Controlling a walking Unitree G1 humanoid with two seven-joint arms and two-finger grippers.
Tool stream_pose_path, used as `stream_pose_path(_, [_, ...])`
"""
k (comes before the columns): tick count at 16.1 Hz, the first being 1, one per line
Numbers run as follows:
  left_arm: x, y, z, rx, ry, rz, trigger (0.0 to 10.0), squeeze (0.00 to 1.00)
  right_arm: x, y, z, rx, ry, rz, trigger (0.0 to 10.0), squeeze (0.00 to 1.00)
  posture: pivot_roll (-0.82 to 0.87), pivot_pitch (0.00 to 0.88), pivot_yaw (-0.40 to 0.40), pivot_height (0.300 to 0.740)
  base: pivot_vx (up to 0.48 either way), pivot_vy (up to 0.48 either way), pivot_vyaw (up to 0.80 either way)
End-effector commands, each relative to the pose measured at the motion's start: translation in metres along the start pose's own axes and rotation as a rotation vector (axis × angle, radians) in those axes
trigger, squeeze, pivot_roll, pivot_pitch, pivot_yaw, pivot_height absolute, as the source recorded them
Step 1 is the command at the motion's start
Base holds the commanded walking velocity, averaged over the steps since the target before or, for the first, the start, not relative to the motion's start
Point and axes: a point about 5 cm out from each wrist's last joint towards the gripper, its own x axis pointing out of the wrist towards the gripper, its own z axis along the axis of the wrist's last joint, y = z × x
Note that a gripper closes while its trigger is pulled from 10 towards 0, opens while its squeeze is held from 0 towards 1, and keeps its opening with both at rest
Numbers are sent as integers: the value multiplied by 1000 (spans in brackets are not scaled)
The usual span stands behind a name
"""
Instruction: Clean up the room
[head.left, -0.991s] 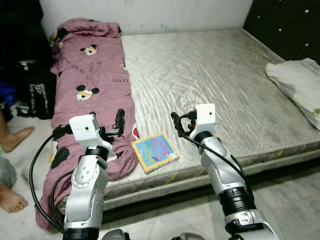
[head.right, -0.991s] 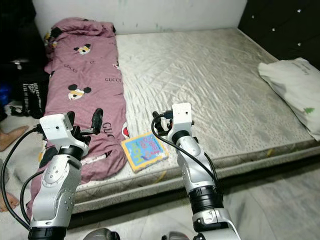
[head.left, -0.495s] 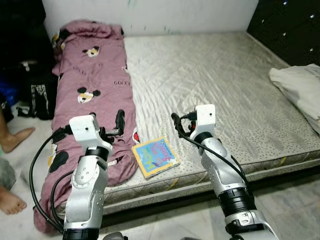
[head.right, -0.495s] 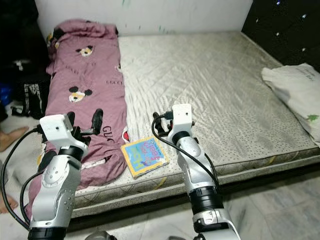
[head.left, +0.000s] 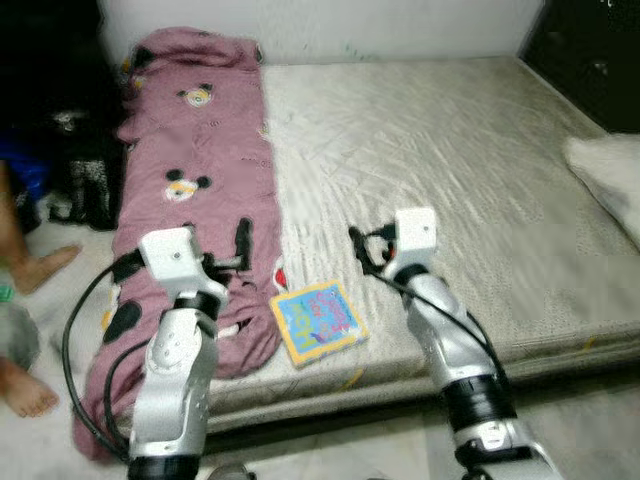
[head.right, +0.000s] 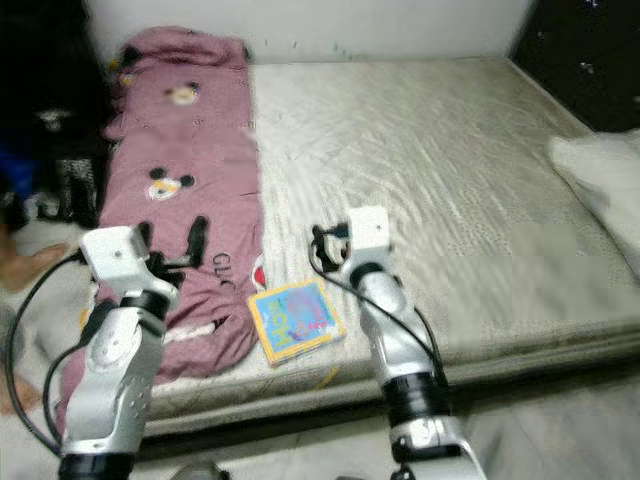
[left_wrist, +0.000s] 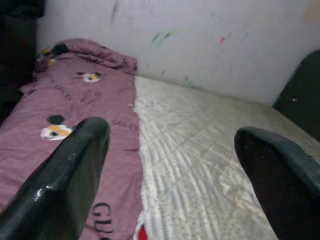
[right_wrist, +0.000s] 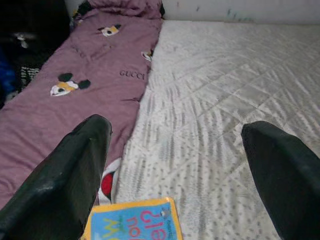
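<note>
Your camera swung leftward — nothing on the mattress (head.left: 480, 170) shifted. Both grippers — left gripper (left_wrist: 170, 150), right gripper (right_wrist: 175, 150) — hung with jaws apart; the pillow (head.left: 610, 180) was blurred, cut off.

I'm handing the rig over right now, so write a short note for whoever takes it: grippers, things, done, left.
Left gripper: open, holding nothing, raised over the pink blanket.
Right gripper: open, holding nothing, over the mattress just beyond the picture book.
Book lies flat near the mattress's front edge, beside the blanket; a white pillow lies at the robot's right.
Done: nothing picked up.
Left: book, blanket.
</note>
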Motion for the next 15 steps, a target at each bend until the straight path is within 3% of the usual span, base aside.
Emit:
stream_pose_path(1, [0,0,3,5,-8,-7,10000,0,1,2,0,-5,1,3,10000,0,-55,0,-33,740,266,0,0])
stream_pose_path(5, [1,0,2,11,-3,0,10000,0,0,1,-1,-8,5,-1,10000,0,-54,0,-34,740,68,0,0])
stream_pose_path(7, [2,1,-2,61,18,26,10000,0,1,0,0,-7,5,-4,10000,0,-57,0,-33,740,0,0,0])
stream_pose_path(10, [2,9,-4,148,63,108,10000,0,0,-2,-3,-11,21,-9,10000,0,-54,0,-34,740,0,0,-800])
stream_pose_path(13, [-3,17,-2,53,38,56,10000,0,-1,-1,-3,-9,21,-5,10000,0,-52,7,-35,740,0,0,-410])
stream_pose_path(15, [-5,18,-2,51,38,60,10000,0,-3,-2,-2,-6,19,-3,10000,0,-52,31,-36,740,0,0,0])
